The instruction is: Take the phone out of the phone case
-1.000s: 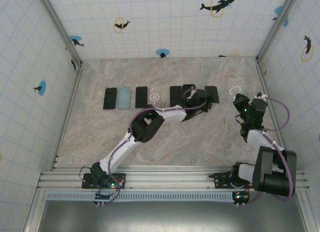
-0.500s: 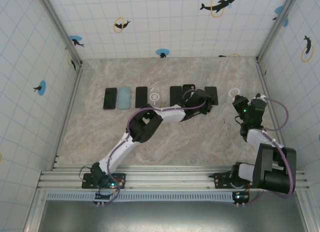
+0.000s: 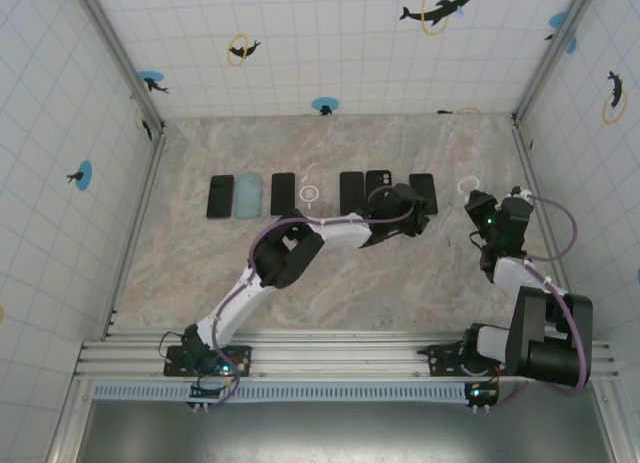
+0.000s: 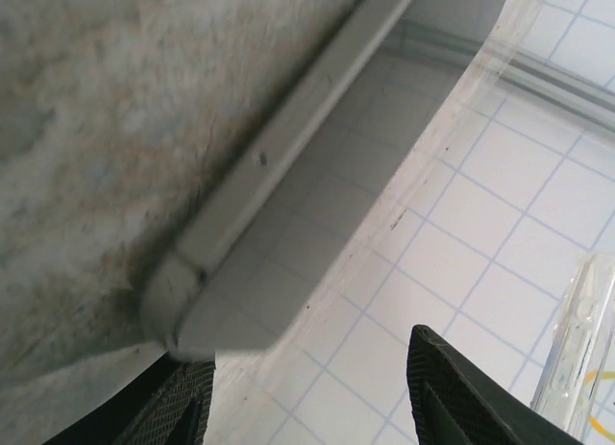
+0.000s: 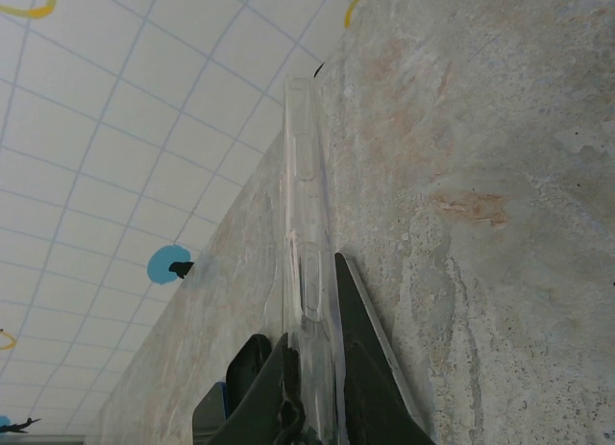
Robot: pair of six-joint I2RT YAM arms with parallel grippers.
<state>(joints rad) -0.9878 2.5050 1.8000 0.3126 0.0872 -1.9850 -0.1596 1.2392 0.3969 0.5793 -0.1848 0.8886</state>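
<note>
Left gripper moved slightly toward near side by phones at table's far edge, fingers apart. Right gripper clamps clear phone case nr right edge, upright; hold firm, bring left in slow & square.

My left end effector has its dark fingers spread wide, nothing between them. Beyond I see the marbled counter, a grey rail, the tiled wall and, far right, a clear phone case edge-on.
</note>
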